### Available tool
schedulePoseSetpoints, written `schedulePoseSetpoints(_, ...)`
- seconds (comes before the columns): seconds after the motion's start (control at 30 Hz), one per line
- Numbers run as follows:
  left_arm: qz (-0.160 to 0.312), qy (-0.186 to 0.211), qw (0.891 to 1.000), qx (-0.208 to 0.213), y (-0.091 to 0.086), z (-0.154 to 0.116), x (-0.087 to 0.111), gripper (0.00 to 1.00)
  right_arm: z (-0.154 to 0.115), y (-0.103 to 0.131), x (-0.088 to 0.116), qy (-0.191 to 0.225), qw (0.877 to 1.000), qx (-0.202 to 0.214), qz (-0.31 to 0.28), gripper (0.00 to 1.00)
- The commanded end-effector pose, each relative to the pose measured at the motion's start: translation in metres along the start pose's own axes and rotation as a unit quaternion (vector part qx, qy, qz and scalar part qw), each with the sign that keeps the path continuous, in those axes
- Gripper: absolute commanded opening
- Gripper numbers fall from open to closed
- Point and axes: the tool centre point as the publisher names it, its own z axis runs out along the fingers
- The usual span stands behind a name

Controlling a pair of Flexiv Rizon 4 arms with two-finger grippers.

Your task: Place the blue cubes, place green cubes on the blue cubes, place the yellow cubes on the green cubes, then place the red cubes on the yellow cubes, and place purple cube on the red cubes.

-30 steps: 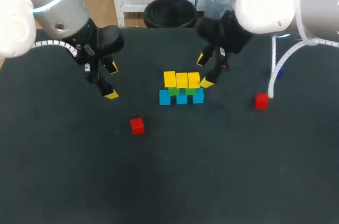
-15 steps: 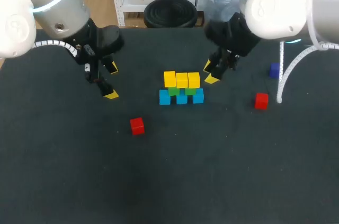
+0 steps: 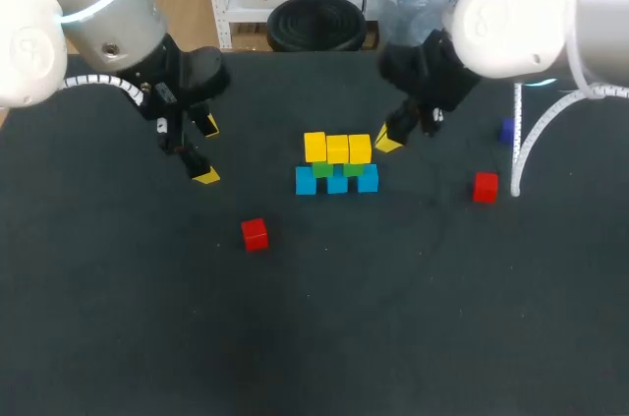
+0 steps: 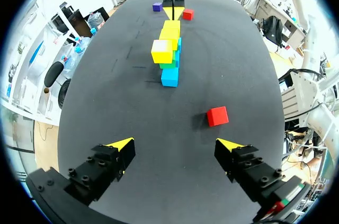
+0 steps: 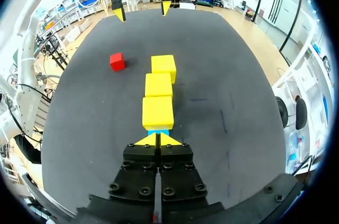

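Head view: blue cubes (image 3: 337,182), green cubes (image 3: 322,170) & yellow cubes (image 3: 337,148) stacked mid-table, so imo red step's up. One red cube (image 3: 255,233) sits near left gripper (image 3: 208,151); other red cube (image 3: 485,187) + purple cube (image 3: 507,129) off right. Left wrist view: fingers (image 4: 119,147) spread wide, holding nothing, red ahead. Right wrist view: right gripper (image 5: 158,139) pinched together on nothing, beside yellow row's end. Next prob: left stays still, shut right gripper nudges end yellow cube toward the others.

Legible markings: none. From my three views I can read no text, number, label or sign on the cubes (image 3: 337,148) or on the bench (image 3: 393,318); their faces show plain colour only.
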Motion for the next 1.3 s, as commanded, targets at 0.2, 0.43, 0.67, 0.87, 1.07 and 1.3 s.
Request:
schedulePoseSetpoints(0.2,0.001,-0.001,1.0,0.0,0.0005,0.0001,0.0008,1.0,0.003,-0.0022,-0.0024,-0.001,1.0,-0.006,-0.002,0.0)
schedulePoseSetpoints(0.43,0.001,-0.001,1.0,0.0,0.0005,0.0001,0.0008,1.0,0.0033,-0.0024,-0.0036,-0.001,1.0,-0.007,-0.002,0.0)
schedulePoseSetpoints(0.67,0.001,-0.001,1.0,0.0,0.0005,0.0001,0.0008,1.0,0.0037,-0.0021,-0.0055,0.0,1.0,-0.007,-0.004,0.0)
schedulePoseSetpoints(0.87,0.001,-0.001,1.0,0.0,0.0005,0.0001,0.0008,1.0,0.0037,-0.0022,-0.0062,0.0,1.0,-0.007,-0.005,0.0)
schedulePoseSetpoints(1.07,0.001,-0.001,1.0,0.0,0.0005,0.0001,0.0008,1.0,0.0035,-0.0021,-0.0051,0.001,1.0,-0.006,-0.004,0.0)
schedulePoseSetpoints(1.3,0.001,-0.001,1.0,0.0,0.0005,0.0001,0.0008,1.0,0.0004,-0.0003,-0.0016,0.001,1.0,-0.005,-0.002,0.0)
